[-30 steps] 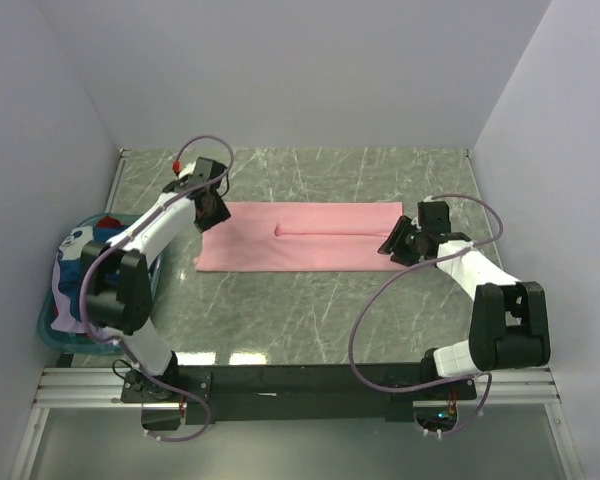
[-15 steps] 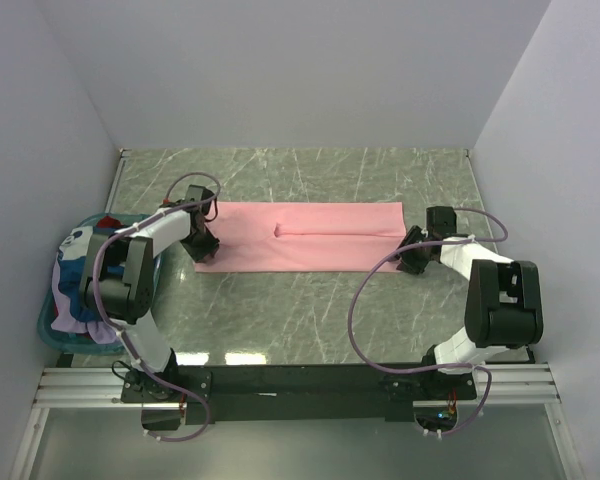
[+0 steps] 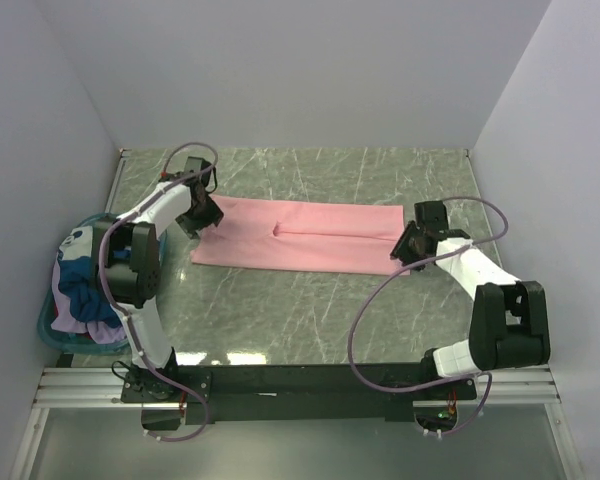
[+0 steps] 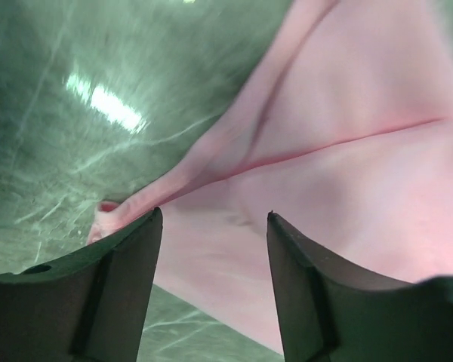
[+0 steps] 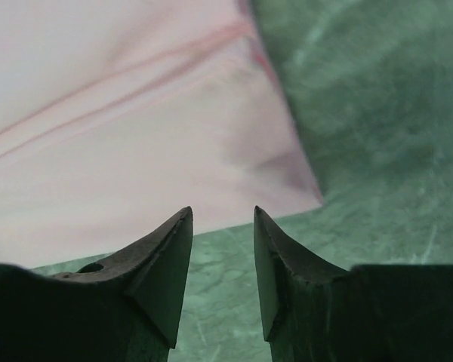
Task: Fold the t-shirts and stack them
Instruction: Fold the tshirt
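Note:
A light pink t-shirt (image 3: 300,238), folded into a long strip, lies flat across the middle of the table. My left gripper (image 3: 201,213) is at its left end. In the left wrist view this gripper (image 4: 214,219) is open, with pink cloth (image 4: 347,173) under and beyond the jaws and nothing held. My right gripper (image 3: 404,246) is at the strip's right end. In the right wrist view it (image 5: 222,211) is open just above the shirt's near right corner (image 5: 287,181). Blue, white, red and purple t-shirts (image 3: 80,285) lie bunched in the basket.
A teal plastic basket (image 3: 48,328) holding the bunched shirts stands at the table's left edge beside the left arm. White walls close the table on the left, back and right. Green marble tabletop (image 3: 310,310) lies between the shirt and the arm bases.
Both grippers dipped toward the shirt's near edge half a second ago and have since moved back up to its ends. The pink strip lies almost as before.

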Available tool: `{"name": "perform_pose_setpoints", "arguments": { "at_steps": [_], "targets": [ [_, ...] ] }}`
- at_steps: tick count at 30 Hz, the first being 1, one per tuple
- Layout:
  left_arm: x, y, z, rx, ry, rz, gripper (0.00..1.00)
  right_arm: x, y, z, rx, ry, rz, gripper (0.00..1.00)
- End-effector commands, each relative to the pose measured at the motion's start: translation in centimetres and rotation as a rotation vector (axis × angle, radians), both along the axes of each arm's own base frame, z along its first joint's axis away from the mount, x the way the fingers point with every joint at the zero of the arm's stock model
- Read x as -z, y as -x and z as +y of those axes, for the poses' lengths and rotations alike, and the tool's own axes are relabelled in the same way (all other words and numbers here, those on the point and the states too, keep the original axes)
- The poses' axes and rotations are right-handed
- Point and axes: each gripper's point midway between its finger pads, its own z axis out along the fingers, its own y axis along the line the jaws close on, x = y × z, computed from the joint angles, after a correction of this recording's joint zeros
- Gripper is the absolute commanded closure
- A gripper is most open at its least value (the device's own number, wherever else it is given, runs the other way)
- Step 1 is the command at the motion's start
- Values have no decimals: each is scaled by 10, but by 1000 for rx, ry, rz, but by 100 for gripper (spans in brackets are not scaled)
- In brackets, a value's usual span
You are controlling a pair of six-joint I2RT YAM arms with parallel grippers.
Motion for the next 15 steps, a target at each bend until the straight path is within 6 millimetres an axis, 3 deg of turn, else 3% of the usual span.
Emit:
{"name": "perform_pose_setpoints", "arguments": {
  "at_steps": [1,3,6,15],
  "targets": [
    [-51,-15,1,4,-35,-99,36,-36,-29,3,-53,69,-126,55],
    [-70,-17,-1,3,-35,-143,36,-32,-34,8,-75,52,-117,56],
    [-79,-9,-5,12,-24,-158,36,-24,-46,9,-78,50,-104,62],
    [-70,30,-12,49,-17,-154,36,1,-70,-4,-37,-21,-78,71]
  ]
}}
